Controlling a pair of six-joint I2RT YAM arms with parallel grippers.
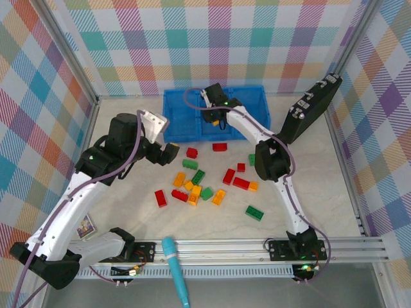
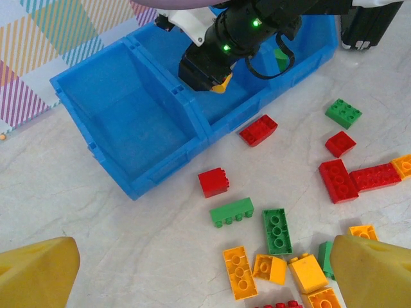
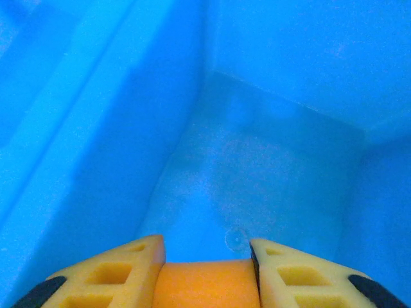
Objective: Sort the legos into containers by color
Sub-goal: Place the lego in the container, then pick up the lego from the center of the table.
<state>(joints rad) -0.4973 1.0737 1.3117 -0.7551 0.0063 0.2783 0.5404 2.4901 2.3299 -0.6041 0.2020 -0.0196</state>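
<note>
The blue bin is smooth moulded plastic, a long rectangle split by thin walls into three square compartments. It stands at the far side of the pale, marble-patterned counter. The right tool hangs inside the middle compartment, its yellow, hollow-ribbed fingers clamped on one orange brick above the glossy blue floor. In the left wrist view something green lies in the compartment beyond that arm, too hidden to name.

The loose legos lie on the counter just in front of the bin; they are blocky, studded and shiny. In the top view I count seven red bricks, five green bricks and six orange bricks. Several touch in a cluster at the centre, and one green brick lies apart at the near right. The left tool hovers at the cluster's left edge, its blunt yellow fingers spread wide apart.

A black hard case stands tilted at the far right. A teal marker lies across the near metal rail.
</note>
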